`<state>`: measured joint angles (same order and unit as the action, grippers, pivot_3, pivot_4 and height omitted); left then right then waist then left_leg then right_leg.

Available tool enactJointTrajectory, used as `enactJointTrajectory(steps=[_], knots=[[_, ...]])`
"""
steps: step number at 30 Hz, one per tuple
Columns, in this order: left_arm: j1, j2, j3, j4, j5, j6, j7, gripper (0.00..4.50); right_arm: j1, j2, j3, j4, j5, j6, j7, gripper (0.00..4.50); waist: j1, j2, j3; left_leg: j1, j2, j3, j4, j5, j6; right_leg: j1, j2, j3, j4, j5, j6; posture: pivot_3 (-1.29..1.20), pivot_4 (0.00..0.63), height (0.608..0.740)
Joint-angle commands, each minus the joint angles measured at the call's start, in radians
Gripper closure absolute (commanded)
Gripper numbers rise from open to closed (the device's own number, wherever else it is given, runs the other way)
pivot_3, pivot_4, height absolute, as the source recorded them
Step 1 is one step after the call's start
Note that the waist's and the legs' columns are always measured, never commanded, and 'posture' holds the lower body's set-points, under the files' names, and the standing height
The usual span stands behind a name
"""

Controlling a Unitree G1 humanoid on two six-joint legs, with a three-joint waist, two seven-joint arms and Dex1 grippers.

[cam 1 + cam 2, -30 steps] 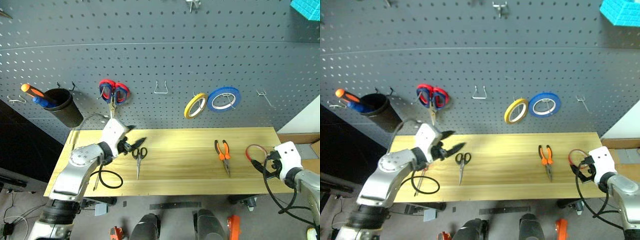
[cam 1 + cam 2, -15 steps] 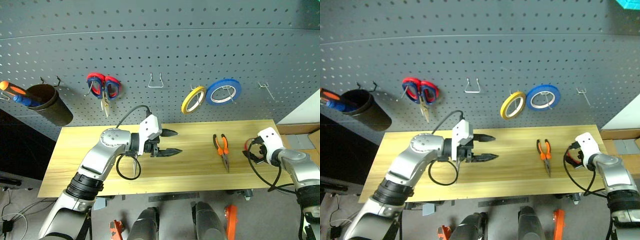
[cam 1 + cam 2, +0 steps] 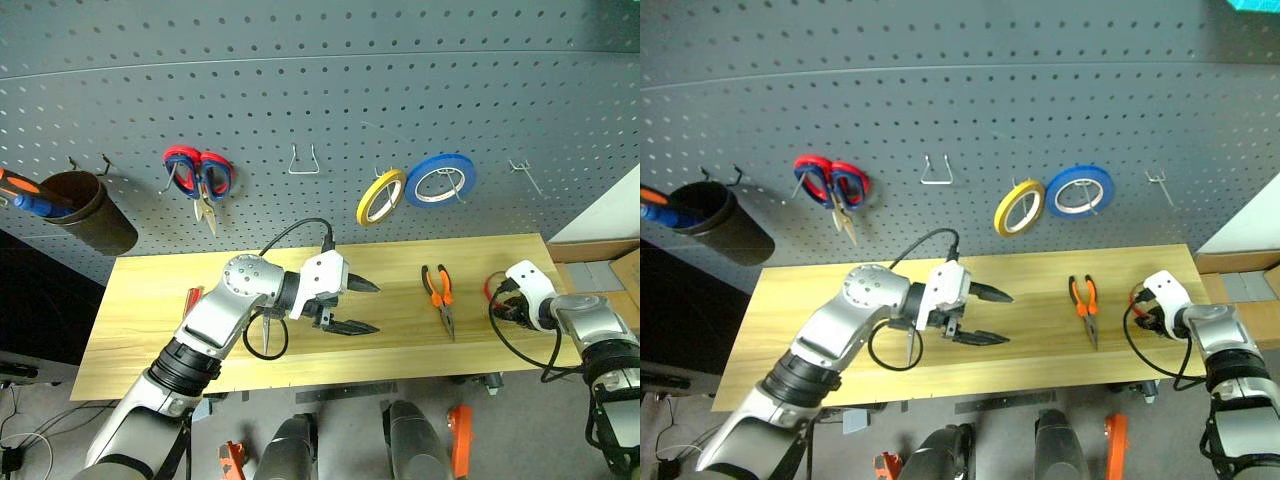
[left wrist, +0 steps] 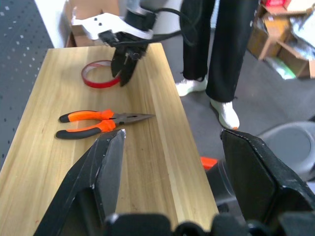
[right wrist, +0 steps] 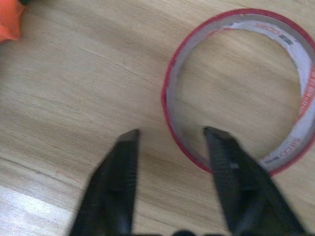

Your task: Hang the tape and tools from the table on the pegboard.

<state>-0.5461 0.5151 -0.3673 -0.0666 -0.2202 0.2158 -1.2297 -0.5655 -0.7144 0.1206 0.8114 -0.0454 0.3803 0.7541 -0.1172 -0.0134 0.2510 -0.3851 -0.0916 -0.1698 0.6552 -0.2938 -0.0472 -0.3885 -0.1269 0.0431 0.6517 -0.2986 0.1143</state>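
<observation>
- Now the pliers (image 3: 437,294) are lying flat on the table (image 3: 140,300), right of centre, long axis running front to back: orange handles towards the pegboard (image 3: 300,90), nose towards the front edge.
- The red tape (image 4: 102,73) is lying flat near the table's right end, just beyond the pliers, its opening facing up.
- The right gripper (image 4: 123,73) is coming down on the tape's rim; in the right wrist view one finger (image 5: 231,167) is sitting inside the ring and the other outside, straddling the band with a gap on each side, so the jaws are not yet clamping it.
- The scissors (image 3: 268,335) are lying left of centre, partly hidden by the left arm, blades pointing towards the front edge.
- The red-handled screwdriver (image 3: 191,301) is lying near the left end, angled front to back.
- The left gripper (image 3: 362,307) is hovering above the table's middle, pointing right towards the pliers, jaws spread wide and holding nothing.
- Compared with a second ago, the left gripper has swung right from above the scissors, and the right gripper has lowered onto the tape.
- The pliers, scissors and tape are lying where they were.
</observation>
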Motion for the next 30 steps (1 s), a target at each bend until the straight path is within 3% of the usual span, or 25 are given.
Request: enactJointTrajectory(steps=[1, 2, 12, 22, 27, 30], knots=[[0.009, 0.009, 0.001, -0.009, 0.02, -0.041, 0.0, 1.18, 0.002, 0.001, 0.02, 0.012, -0.033, -0.037, 0.012, 4.13, 0.001, 0.0, 0.0, 0.0, 0.0, 0.0, 0.001, 0.0, 0.0, 0.0, 0.0, 0.0, 0.001, 0.0, 0.0, -0.18, 0.279, 0.74], [0.012, 0.01, 0.002, -0.008, 0.022, -0.043, 0.0, 1.18, 0.004, 0.002, 0.021, 0.013, -0.038, -0.041, 0.013, 4.47, 0.001, 0.0, 0.0, -0.001, 0.0, 0.0, 0.003, 0.0, 0.0, 0.0, 0.0, 0.0, 0.002, 0.0, 0.0, -0.18, 0.278, 0.74], [0.036, 0.008, 0.052, -0.005, 0.017, -0.059, 0.043, 1.18, 0.094, -0.027, -0.041, -0.139, -0.032, -0.071, -0.055, 4.47, 0.002, 0.0, 0.0, 0.0, 0.0, 0.0, 0.008, -0.001, 0.001, 0.0, 0.0, 0.001, 0.008, 0.0, 0.001, -0.2, 0.266, 0.74], [0.008, -0.012, 0.125, 0.021, -0.03, -0.024, 0.087, 1.18, 0.537, -0.054, -0.286, -0.994, -0.005, 0.176, -0.185, 4.47, 0.002, 0.001, 0.0, -0.004, 0.001, -0.001, 0.008, -0.001, 0.001, -0.003, -0.001, 0.0, 0.009, 0.0, 0.001, -0.26, 0.259, 0.74], [-0.008, -0.026, 0.125, 0.031, -0.037, -0.036, 0.087, 1.18, 0.637, -0.029, -0.307, -1.289, -0.089, 0.254, -0.287, 4.47, -0.006, 0.001, -0.001, -0.004, 0.0, 0.0, 0.009, -0.001, 0.001, -0.004, -0.001, 0.001, 0.011, 0.001, 0.002, -0.28, 0.255, 0.74], [-0.021, -0.041, 0.128, 0.037, -0.041, -0.042, 0.091, 1.18, 0.68, -0.008, -0.233, -1.496, -0.221, 0.221, -0.373, 4.47, -0.007, 0.001, -0.001, -0.004, 0.0, 0.0, 0.009, -0.001, 0.001, -0.005, 0.0, 0.001, 0.012, 0.001, 0.002, -0.3, 0.254, 0.74]])
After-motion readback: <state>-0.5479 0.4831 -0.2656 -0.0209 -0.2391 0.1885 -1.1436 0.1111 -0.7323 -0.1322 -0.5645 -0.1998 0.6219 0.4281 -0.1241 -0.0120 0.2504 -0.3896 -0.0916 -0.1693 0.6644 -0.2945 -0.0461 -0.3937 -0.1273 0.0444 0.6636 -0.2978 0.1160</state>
